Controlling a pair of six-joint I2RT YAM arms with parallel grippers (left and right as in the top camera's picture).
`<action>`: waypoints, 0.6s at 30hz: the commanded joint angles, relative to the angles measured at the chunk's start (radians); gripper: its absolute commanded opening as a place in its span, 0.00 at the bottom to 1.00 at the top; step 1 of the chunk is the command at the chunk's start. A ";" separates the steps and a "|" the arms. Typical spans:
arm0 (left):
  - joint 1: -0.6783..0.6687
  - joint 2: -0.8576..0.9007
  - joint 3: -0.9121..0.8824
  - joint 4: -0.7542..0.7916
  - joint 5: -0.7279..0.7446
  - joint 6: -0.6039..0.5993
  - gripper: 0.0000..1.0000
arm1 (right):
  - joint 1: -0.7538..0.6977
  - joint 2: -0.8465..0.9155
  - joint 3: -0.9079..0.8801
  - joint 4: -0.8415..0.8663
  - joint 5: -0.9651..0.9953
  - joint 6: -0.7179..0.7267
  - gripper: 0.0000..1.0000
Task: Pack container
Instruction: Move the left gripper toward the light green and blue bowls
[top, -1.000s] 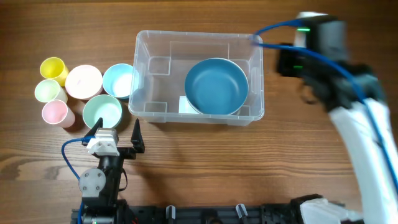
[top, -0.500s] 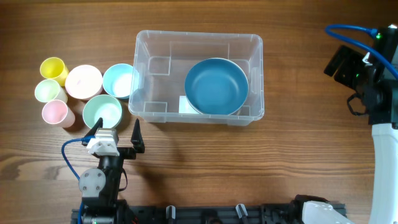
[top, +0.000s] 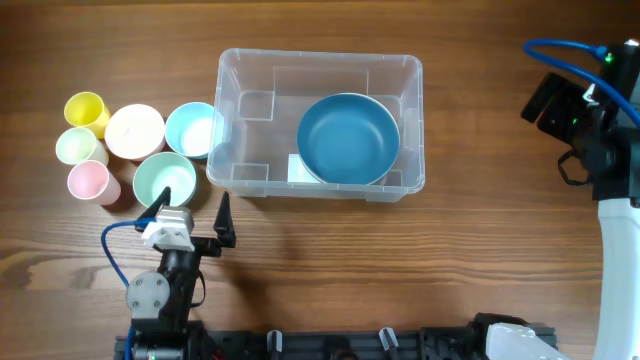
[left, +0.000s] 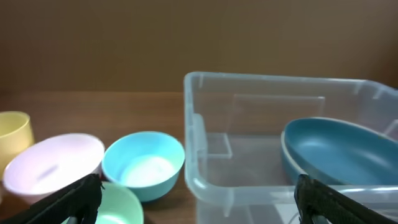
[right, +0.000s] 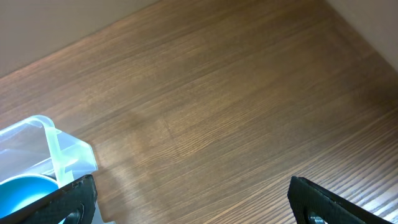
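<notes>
The left hand (top: 192, 214) is seen released, its fingers spread wide, just beside a mint bowl (top: 165, 180) on the worktop (top: 400, 260). The right hand (right: 189, 202) is likewise spread and empty, well to the right of the container (top: 320, 68). A dark blue bowl (top: 348, 138) is held inside the container.

Wood worktop (top: 400, 260) carries clear container (top: 255, 120) centre; left of it pink bowl (top: 135, 130), light-blue bowl (top: 190, 128), mint bowl (top: 165, 180) (clustered), plus yellow cup (top: 86, 110), green cup (top: 75, 146), pink cup (top: 88, 181).
</notes>
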 joint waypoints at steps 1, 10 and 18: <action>-0.004 -0.007 -0.003 0.068 0.163 0.015 1.00 | -0.003 0.001 -0.002 0.000 -0.002 0.014 0.99; -0.003 0.098 0.188 -0.090 -0.013 -0.175 1.00 | -0.003 0.001 -0.002 0.000 -0.002 0.014 0.99; -0.004 0.571 0.758 -0.422 -0.099 -0.161 1.00 | -0.003 0.001 -0.002 0.000 -0.002 0.014 1.00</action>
